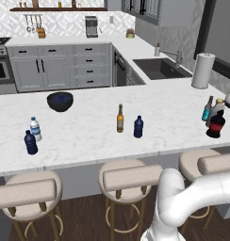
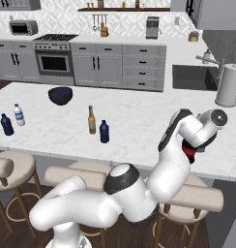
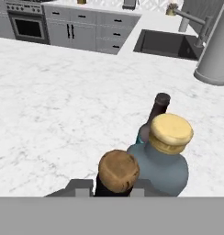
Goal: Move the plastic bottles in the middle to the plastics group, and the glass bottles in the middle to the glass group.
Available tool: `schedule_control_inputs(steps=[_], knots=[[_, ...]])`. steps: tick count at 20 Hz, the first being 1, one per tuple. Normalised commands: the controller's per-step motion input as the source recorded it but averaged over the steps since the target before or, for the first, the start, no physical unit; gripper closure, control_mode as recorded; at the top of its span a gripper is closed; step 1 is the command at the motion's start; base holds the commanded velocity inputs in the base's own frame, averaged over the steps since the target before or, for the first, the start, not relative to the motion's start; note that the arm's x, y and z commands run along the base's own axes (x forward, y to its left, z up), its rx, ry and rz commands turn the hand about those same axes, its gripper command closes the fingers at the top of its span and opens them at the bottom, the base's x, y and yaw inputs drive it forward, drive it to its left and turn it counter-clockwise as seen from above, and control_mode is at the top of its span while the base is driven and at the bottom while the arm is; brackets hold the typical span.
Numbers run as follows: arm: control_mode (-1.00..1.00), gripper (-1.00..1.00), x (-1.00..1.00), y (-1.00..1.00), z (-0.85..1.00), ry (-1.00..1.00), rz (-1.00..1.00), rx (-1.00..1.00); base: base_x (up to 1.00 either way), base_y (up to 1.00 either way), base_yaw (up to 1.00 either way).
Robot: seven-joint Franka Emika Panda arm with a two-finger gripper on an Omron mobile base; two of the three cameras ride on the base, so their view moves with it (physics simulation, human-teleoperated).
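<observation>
My tool (image 3: 109, 187) hangs over the round dark bottle with the red label (image 1: 216, 124), one dark tip on each side of its neck. In the hand view its brown cap sits right between the tips. I cannot tell whether the tips press on the neck or stand just off it, so I cannot say if the tool grips.

That bottle stands upright on the white marble desk (image 1: 88, 141), on the stool side of the paper towel roll (image 1: 203, 70) and near it. The grey-blue bottle with the tan-gold cap (image 1: 218, 109) stands just beside it, between it and the roll. In the hand view the two bodies look as if they touch, though I cannot be sure. The slim teal bottle with the dark neck (image 1: 208, 112) stands close against the grey-blue one, also between the round bottle and the roll.

Well apart from the roll, along the desk towards the stove end, the slim amber bottle (image 1: 120, 118) and the stubby navy-blue bottle (image 1: 138, 127) stand upright near each other but not touching. The navy one is the nearer of the pair to the roll.

Farthest from the roll, a second navy-blue bottle (image 1: 30, 142) and the clear water bottle with the white cap (image 1: 35, 128) stand just beside each other. A dark bowl (image 1: 60, 101) sits between that pair and the amber bottle, set further back from the stools
</observation>
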Motion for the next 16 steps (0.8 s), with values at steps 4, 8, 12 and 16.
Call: schedule_control_inputs(steps=[4, 8, 12, 16], knots=[[-1.0, 1.0, 0.35, -0.11, -0.43, 0.0, 0.0, 0.0, 0.0, 0.0, 0.0], [-1.0, 1.0, 0.0, -0.03, -0.35, 0.0, 0.0, 0.0, 0.0, 0.0, 0.0], [-1.0, 1.0, -0.23, 0.0, -0.14, 0.0, 0.0, 0.0, 0.0, 0.0, 0.0], [-1.0, 1.0, -0.07, 0.0, 0.0, -0.06, 0.0, -0.03, 0.0, 0.0, 0.0]])
